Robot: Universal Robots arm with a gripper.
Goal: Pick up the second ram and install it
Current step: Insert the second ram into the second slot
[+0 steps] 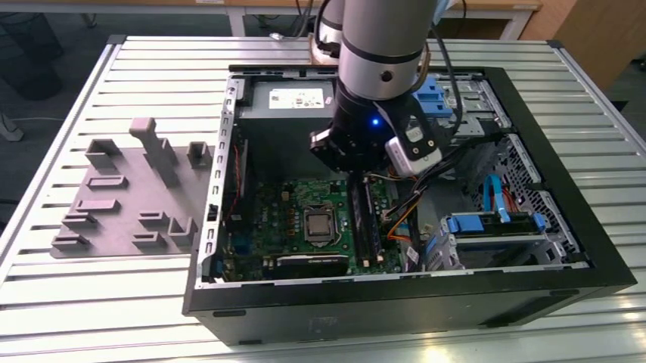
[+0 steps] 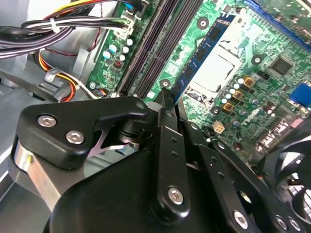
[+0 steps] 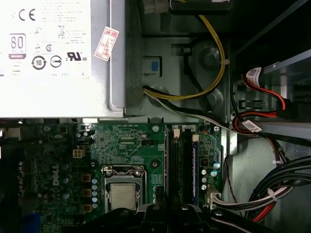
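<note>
Stood with the gripper (image 1: 355,175) down inside the open computer case (image 1: 404,302), right over the memory slots (image 1: 368,227) of the motherboard (image 1: 272,204). Showed the jaws drawn almost fully together in the second wrist view, gripper (image 2: 167,97) tip narrowed to one thin point. Met there the near end of the second ram (image 2: 201,51), a dark stick with black chips, held up above the board, not in a slot. Had it truly pinched between the jaws, not only touched from above.

In the exterior view, found the processor (image 1: 319,224) at 9 o'clock from the slots, the power supply (image 1: 287,98) at 12 o'clock from the motherboard, the drive cage (image 1: 495,227) at 3 o'clock. Lay the grey fixture plate (image 1: 111,204) outside on the slatted table (image 1: 101,302), at 9 o'clock from the case.
</note>
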